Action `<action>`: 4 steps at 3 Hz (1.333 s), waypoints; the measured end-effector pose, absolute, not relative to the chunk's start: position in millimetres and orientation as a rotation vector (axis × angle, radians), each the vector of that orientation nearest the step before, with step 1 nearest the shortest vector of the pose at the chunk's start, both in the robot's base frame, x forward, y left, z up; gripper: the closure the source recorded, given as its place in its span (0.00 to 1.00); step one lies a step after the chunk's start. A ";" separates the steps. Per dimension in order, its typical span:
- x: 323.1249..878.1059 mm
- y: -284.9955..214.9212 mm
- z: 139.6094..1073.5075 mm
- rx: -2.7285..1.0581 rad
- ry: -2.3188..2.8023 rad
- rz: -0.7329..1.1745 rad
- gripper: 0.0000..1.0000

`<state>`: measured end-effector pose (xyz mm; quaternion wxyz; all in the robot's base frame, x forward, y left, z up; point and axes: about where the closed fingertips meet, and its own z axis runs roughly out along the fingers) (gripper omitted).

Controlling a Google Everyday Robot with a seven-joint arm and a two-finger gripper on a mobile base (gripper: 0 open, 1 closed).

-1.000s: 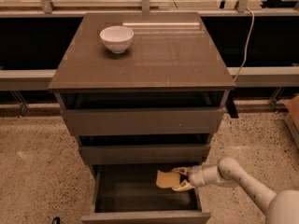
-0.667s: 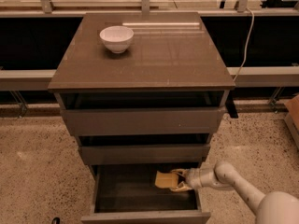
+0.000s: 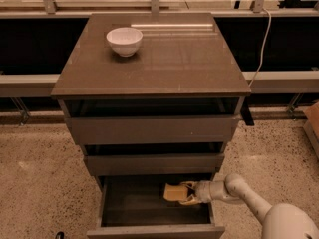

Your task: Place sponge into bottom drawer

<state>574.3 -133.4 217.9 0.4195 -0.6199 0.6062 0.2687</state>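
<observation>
The pale yellow sponge (image 3: 173,192) is inside the open bottom drawer (image 3: 154,230), toward its right side, low over the dark floor. My gripper (image 3: 185,192) reaches in from the right over the drawer's side wall and its fingers are opening around the sponge's right end. The white arm runs back to the lower right corner of the camera view. I cannot tell whether the sponge touches the drawer floor.
A white bowl (image 3: 124,41) stands on the cabinet top (image 3: 189,63) at the back left. The two wider drawers (image 3: 152,129) above are slightly pulled out. A cardboard box (image 3: 313,126) sits at the right edge on the speckled floor. A cable hangs at the back right.
The gripper and the sponge have sunk slightly lower into the bottom drawer. The arm's elbow has shifted slightly lower and to the left.
</observation>
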 end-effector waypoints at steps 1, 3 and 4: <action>573.4 -130.7 216.8 -1.555 1.518 0.679 0.65; 571.3 -125.1 214.6 -1.556 1.514 0.690 0.17; 570.3 -122.3 213.6 -1.557 1.512 0.696 0.00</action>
